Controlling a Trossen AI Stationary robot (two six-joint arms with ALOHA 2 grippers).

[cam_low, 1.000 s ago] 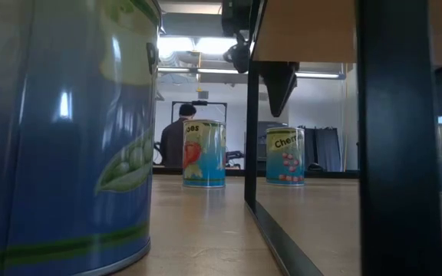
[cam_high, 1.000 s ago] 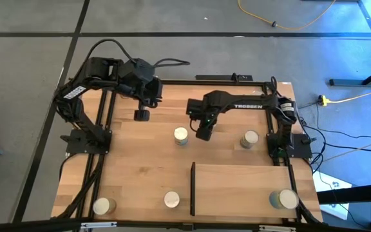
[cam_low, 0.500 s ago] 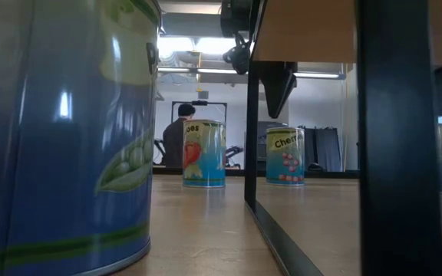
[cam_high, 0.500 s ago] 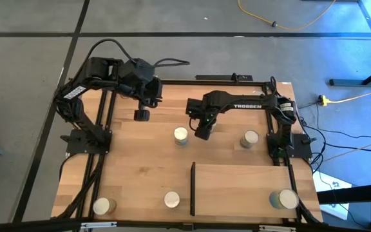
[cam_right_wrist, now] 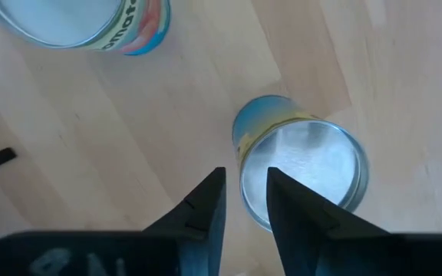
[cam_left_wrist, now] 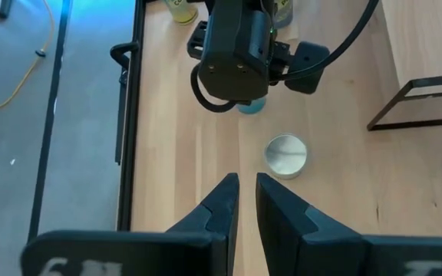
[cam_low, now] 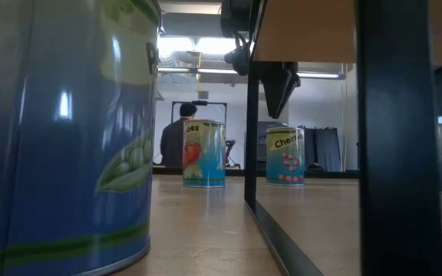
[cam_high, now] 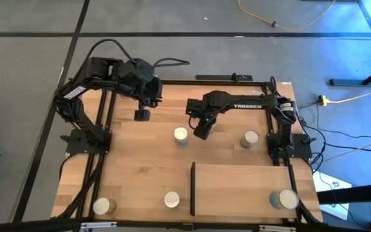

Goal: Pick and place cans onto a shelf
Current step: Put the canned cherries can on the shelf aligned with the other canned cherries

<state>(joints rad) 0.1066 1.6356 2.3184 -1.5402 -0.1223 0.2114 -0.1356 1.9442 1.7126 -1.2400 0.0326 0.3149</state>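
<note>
- The right gripper (cam_high: pixel 200 133) hangs above the far middle of the table (cam_high: pixel 134 167), just right of one can (cam_high: pixel 181 135); its fingers (cam_right_wrist: pixel 206 207) are nearly closed, a thin gap between them, grasping nothing.
- The left gripper (cam_high: pixel 141 115) waits over the far left of the table, its fingers (cam_left_wrist: pixel 213 211) also nearly together and empty.
- A second can (cam_high: pixel 249 139) stands far right, near the right arm's base.
- The shelf (cam_high: pixel 250 187) sits at the near right, with a can (cam_high: pixel 285 199) at its near right corner.
- Two more cans (cam_high: pixel 171 200) (cam_high: pixel 101 206) stand near the table's near edge, left of the shelf.
</note>
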